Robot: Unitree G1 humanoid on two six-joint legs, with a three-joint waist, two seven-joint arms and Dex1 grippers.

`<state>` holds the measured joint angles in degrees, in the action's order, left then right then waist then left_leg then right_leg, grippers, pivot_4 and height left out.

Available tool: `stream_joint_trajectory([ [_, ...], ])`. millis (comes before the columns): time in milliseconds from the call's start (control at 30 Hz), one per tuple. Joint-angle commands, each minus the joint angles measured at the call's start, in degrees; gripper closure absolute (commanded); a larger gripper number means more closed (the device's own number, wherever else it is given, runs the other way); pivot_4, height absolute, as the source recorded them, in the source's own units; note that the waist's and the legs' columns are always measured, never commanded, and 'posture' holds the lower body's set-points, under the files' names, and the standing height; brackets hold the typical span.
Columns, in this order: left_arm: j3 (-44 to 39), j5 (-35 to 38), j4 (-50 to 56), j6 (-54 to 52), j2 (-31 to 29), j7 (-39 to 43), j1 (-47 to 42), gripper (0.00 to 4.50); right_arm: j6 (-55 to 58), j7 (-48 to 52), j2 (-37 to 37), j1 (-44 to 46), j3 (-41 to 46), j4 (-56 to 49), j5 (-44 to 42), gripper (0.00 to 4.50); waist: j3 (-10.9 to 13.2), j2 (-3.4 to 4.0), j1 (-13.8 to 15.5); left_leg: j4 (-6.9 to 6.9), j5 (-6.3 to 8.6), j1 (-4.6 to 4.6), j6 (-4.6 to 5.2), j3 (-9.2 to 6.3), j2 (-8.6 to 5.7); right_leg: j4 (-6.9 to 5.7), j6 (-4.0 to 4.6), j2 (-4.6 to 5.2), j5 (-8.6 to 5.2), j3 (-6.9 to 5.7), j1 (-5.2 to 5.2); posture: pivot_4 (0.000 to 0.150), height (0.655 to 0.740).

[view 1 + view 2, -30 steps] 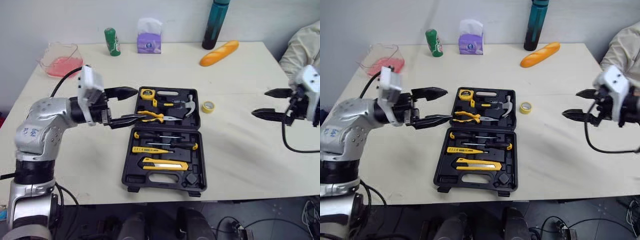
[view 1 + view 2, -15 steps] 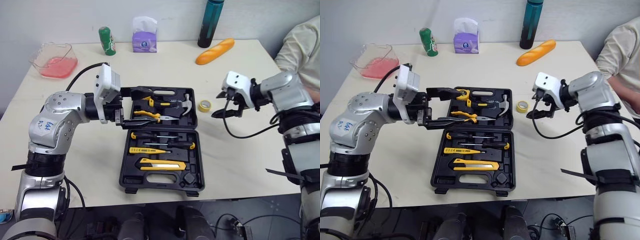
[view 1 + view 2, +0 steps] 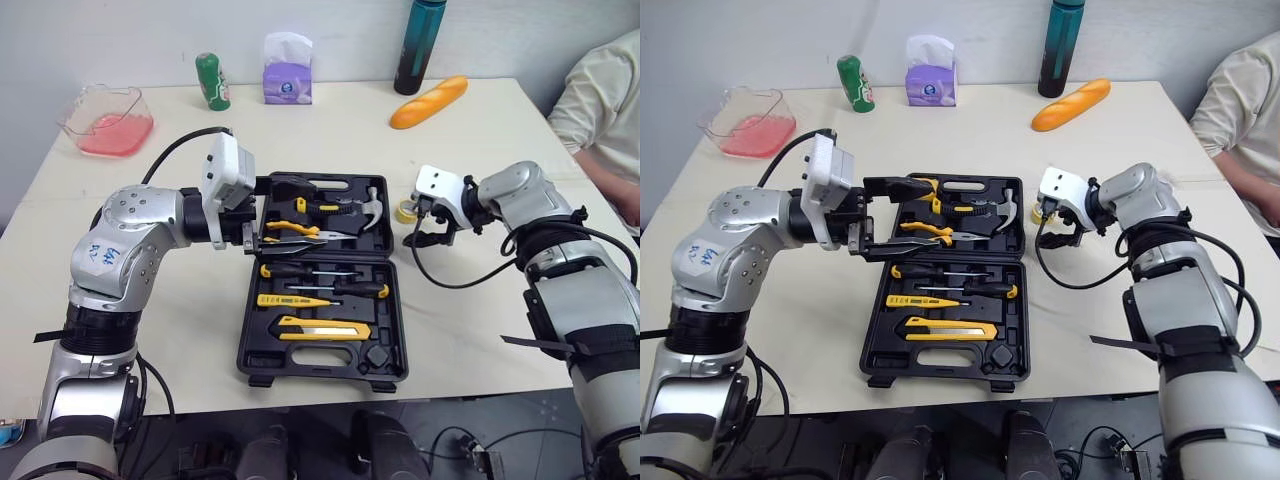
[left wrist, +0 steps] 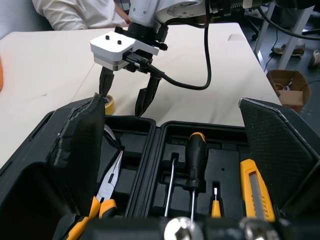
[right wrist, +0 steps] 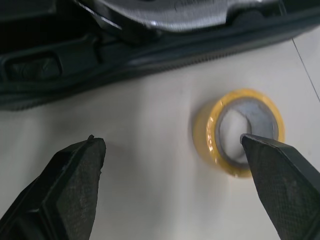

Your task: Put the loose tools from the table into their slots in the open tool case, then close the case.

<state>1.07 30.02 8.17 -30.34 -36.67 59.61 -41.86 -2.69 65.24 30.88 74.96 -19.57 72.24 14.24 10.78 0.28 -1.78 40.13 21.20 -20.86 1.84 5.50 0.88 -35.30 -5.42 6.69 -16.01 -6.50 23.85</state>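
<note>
Smooth cream table (image 3: 480,300), glossy tape ring (image 5: 206,135) — yellow

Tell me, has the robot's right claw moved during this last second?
Yes. The right gripper has swung in to the robot's left, toward the tool case. It was far out to the side and is now at the yellow tape roll beside the case.

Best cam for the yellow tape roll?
Right wrist view: the tape roll lies close, nearly whole, by the open right tool. Head views show a sliver beside that tool; left wrist view shows a small edge.
</note>
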Motion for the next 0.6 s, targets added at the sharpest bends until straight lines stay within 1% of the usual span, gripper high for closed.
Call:
stream_joint_trajectory([
  [33, -0.9, 0.3, 2.2, -0.1, -0.7, -0.3, -0.6, 0.02, -0.6, -1.0, 0.2, 1.7, 0.9, 0.2, 1.0, 0.0, 0.0, 0.0, 0.0, 0.02, 0.0, -0.05, 0.0, -0.04, 0.0, 0.01, 0.0, 0.0, 0.0, -0.02, 0.02, 0.15, 0.74],
  [133, -1.2, 0.3, 2.4, -0.2, -0.8, -0.5, -0.5, 0.02, 1.6, -3.9, -0.2, 1.8, -0.1, 1.6, 3.2, 0.0, 0.0, 0.0, 0.0, 0.06, -0.01, -0.15, 0.01, -0.09, 0.0, 0.0, 0.0, 0.0, 0.0, -0.05, 0.06, 0.15, 0.74],
  [233, -1.1, 0.2, 2.5, -0.2, -0.7, -0.8, -0.4, 0.0, 2.3, -6.2, -0.7, 1.4, -0.3, 2.5, 4.5, 0.76, 0.0, 0.0, 0.0, 0.06, -0.02, -0.15, 0.0, -0.09, 0.0, -0.01, 0.0, 0.0, 0.0, -0.05, 0.07, 0.15, 0.74],
  [467, -1.4, 0.6, 4.3, -0.7, -0.6, -2.1, 0.5, 0.0, 2.1, -7.3, -0.8, 0.7, 1.4, 2.5, 3.9, 4.28, 0.0, 0.0, 0.0, 0.09, -0.05, -0.16, -0.01, -0.13, -0.01, -0.06, 0.0, 0.01, 0.0, -0.04, 0.07, 0.15, 0.74],
  [500, -1.5, 0.7, 4.6, -0.8, -0.7, -2.1, 0.8, 0.0, 1.7, -6.9, -0.6, 0.6, 1.5, 2.3, 4.0, 4.46, 0.0, 0.0, 0.0, 0.09, -0.05, -0.16, -0.01, -0.13, -0.01, -0.06, 0.0, 0.0, 0.0, -0.04, 0.06, 0.15, 0.74],
  [600, -1.1, 0.7, 5.5, -0.9, -0.9, -1.8, 1.5, 0.0, 0.4, -4.5, 0.8, 0.6, 1.9, 1.0, 3.6, 4.46, 0.0, 0.01, 0.0, 0.09, -0.06, -0.17, -0.01, -0.14, -0.02, -0.06, 0.0, 0.0, 0.0, -0.05, 0.07, 0.15, 0.74],
])
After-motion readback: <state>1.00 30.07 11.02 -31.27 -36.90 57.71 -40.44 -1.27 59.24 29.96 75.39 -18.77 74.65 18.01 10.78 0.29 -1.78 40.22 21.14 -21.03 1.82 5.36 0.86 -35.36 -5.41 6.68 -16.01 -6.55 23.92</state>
